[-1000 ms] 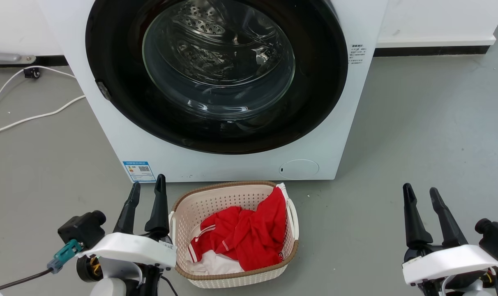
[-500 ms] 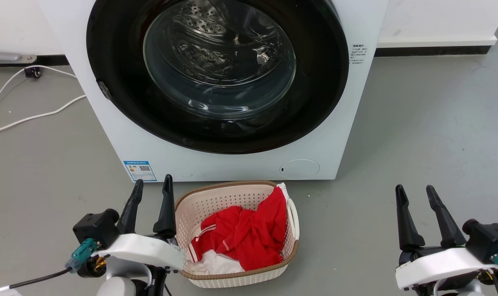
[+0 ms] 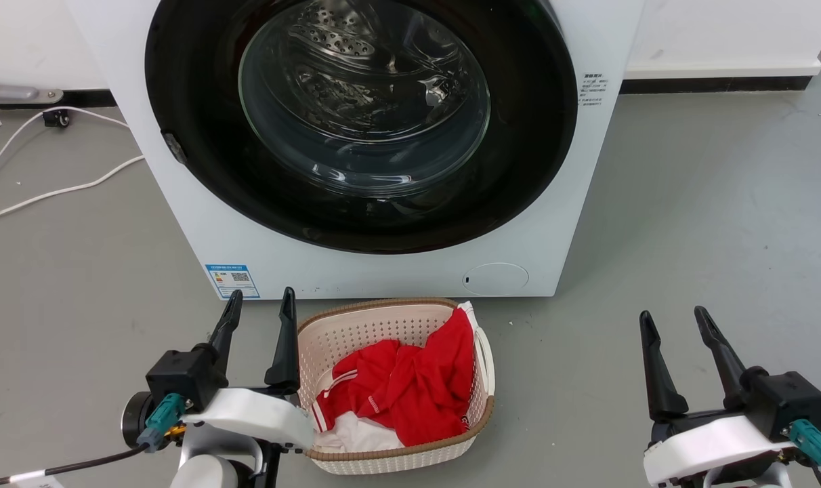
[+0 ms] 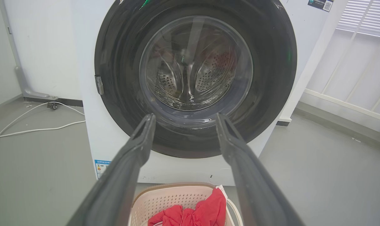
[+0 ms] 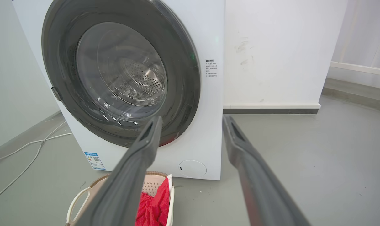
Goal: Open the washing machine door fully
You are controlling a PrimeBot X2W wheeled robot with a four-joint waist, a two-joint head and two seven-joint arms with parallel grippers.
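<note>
We saw the washing machine door (image 3: 363, 108) shut flat on the white machine (image 3: 383, 278), behind the basket (image 3: 356, 306). Our left gripper (image 3: 262, 293) and right gripper (image 3: 672, 312) had fingers spread wide, well away from it.

Shut washing machine door (image 4: 194, 67); left tool (image 4: 185, 115) (spread)

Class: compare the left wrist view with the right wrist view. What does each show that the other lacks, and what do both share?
Left wrist: a slatted white panel to the machine's right. Right wrist: a printed text label beside the door. Both: the washing machine door, shut, the basket of red clothes, and an open claw: left claw, right claw.
</note>
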